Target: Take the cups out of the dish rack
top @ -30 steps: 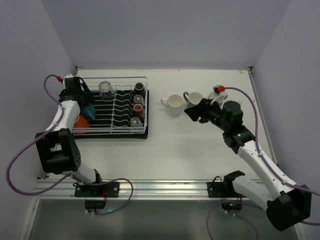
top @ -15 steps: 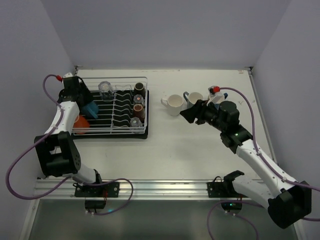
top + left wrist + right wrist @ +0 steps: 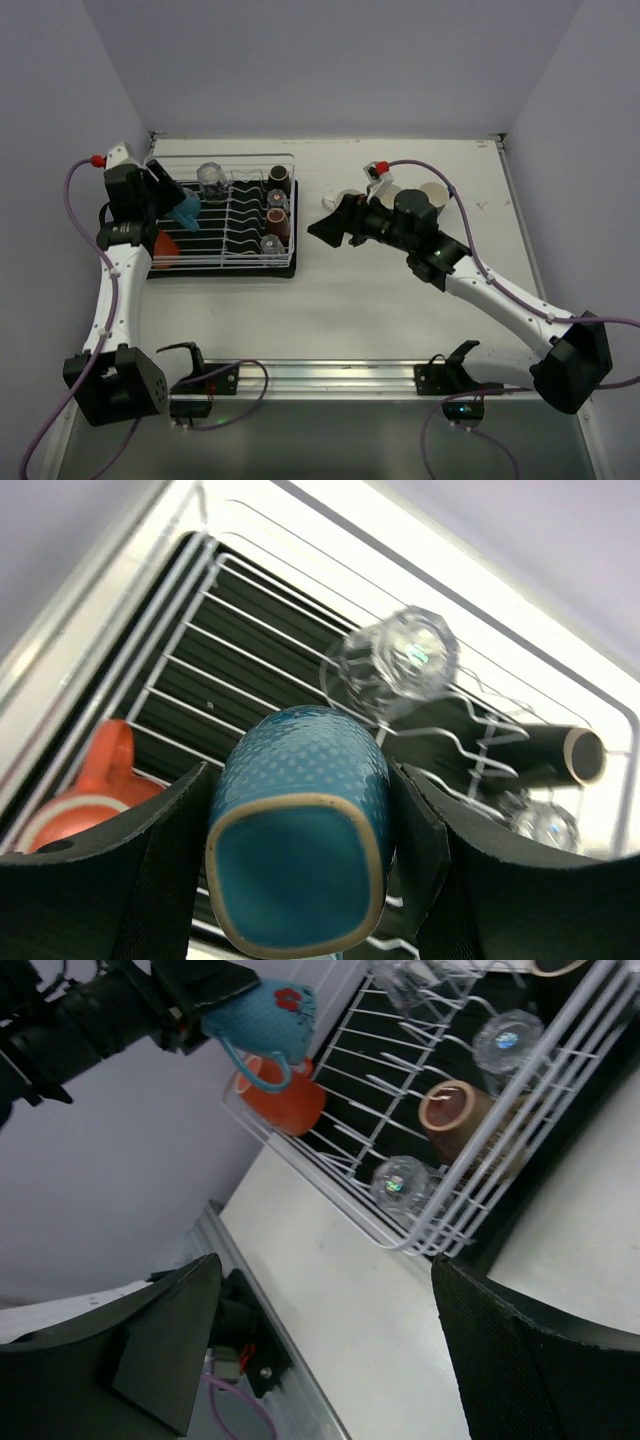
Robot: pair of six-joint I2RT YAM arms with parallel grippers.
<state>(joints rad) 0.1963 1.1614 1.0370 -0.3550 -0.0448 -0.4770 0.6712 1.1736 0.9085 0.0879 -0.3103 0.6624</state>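
Note:
My left gripper (image 3: pixel 180 208) is shut on a light blue mug (image 3: pixel 188 213) and holds it above the left end of the white wire dish rack (image 3: pixel 220 265). In the left wrist view the mug (image 3: pixel 300 830) sits base-up between the fingers. In the rack are an orange mug (image 3: pixel 163 246), a clear tumbler (image 3: pixel 211 180) and dark brown cups (image 3: pixel 279 178). My right gripper (image 3: pixel 322 228) is open and empty, just right of the rack. Its view shows the blue mug (image 3: pixel 262 1012), the orange mug (image 3: pixel 282 1098), a brown cup (image 3: pixel 455 1110) and a tumbler (image 3: pixel 398 1184).
Cream mugs (image 3: pixel 432 192) stand on the table right of the rack, partly hidden behind my right arm. More clear tumblers (image 3: pixel 271 245) lie along the rack's right side. The left wall is close behind my left arm.
My left arm has pulled back and up with the blue mug in its grip. My right arm has swung left from the cream mugs toward the rack.

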